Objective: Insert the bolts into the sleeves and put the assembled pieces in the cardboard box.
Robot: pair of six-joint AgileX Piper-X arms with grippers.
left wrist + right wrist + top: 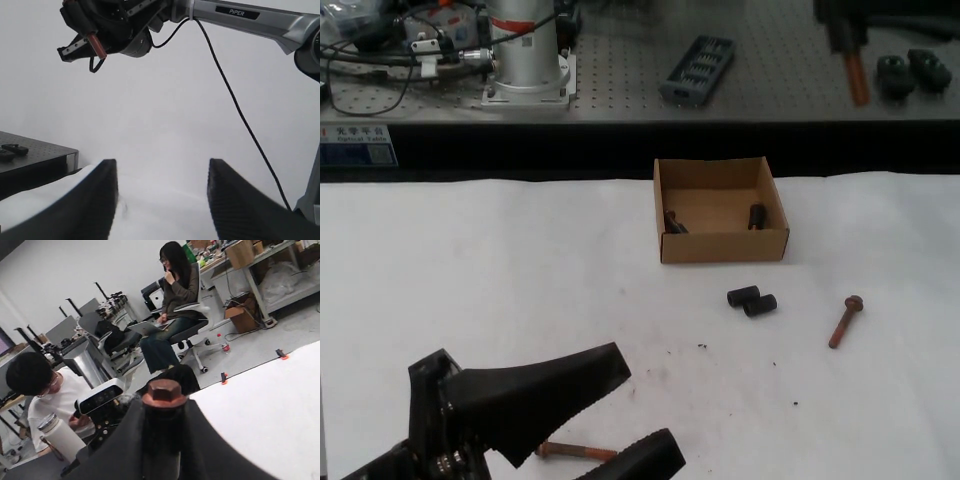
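Plainly, the bolt (161,392) pinched by the right end effector (163,430) could jam askew: the left end effector (161,175) is spread, the sleeves (752,300) lying loose on the bench (470,280).

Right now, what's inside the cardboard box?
Two dark pieces lie in the box: one by its left wall, one by its right. The near wall hides the floor strip just behind it.

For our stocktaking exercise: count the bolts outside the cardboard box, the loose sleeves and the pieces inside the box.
Bolts outside the cardboard box: 3
Loose sleeves: 2
Pieces in the cardboard box: 2
Total: 7
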